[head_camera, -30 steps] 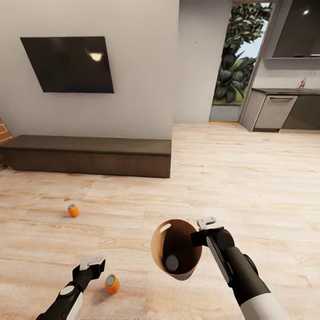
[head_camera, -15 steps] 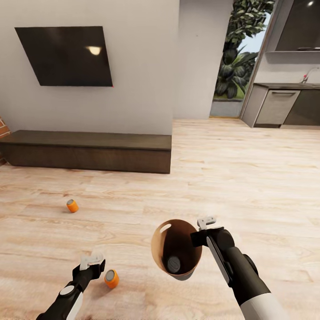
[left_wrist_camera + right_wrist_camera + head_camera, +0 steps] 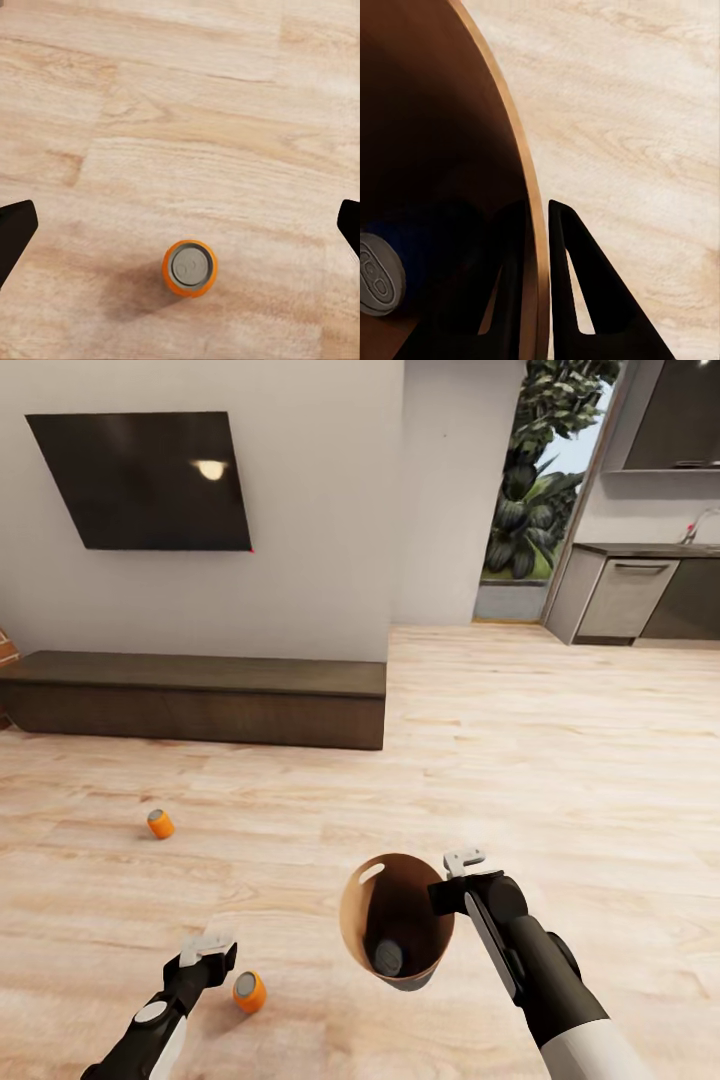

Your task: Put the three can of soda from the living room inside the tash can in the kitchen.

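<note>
Left arm point(image 3: 150, 1030): black casing, a white panel along its side, a round grey disc near the wrist.
Right arm point(image 3: 540, 970): black rounded forearm, white sleeve lower down.
Jaws: pale grey tips in the head view; flat, black, wedge-shaped fingers point(image 3: 585, 292).

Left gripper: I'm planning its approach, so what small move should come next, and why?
Probably lower the left gripper straight down over the upright soda can, which stands on the floor between its spread fingers. One can already lies in the bin.
</note>
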### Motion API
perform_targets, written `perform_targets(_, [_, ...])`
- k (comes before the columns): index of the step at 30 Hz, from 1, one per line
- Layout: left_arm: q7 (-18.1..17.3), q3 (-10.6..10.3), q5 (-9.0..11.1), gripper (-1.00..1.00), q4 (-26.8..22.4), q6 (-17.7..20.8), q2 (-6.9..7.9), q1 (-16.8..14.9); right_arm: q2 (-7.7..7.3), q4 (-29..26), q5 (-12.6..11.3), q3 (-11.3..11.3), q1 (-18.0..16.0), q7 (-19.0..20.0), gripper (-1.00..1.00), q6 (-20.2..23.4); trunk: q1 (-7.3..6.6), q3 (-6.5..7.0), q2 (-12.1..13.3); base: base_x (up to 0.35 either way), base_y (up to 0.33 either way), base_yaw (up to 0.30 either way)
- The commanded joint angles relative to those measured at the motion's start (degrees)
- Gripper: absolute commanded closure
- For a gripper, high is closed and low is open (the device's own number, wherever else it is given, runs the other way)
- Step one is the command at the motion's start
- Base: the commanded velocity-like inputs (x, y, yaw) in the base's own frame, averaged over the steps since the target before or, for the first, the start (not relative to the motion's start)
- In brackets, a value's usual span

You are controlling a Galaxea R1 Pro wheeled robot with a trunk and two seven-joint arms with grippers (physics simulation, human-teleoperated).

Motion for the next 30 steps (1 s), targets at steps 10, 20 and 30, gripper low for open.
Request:
perform_targets(10, [0.00,0.06,0.00,-1.00,0.00,0.00,0.00,0.02,0.01,-0.01,-0.43,-0.03,-0.01,0.20,1.00,0.00,0.00,0.00,0.00,0.172,0.000,0.000])
perform_targets(20, [0.00,0.07,0.00,-1.00,-0.08,0.00,0.00,0.04,0.01,-0.01,-0.44,-0.04,-0.01,0.20,1.00,0.00,0.00,-0.28,0.00,0.058,0.000,0.000])
perform_targets(30, [-0.03,0.07,0.00,-1.00,-0.09,0.00,0.00,0.03,0.01,-0.01,-0.48,-0.04,-0.01,0.20,1.00,0.00,0.00,-1.17,0.00,0.002,0.000,0.000])
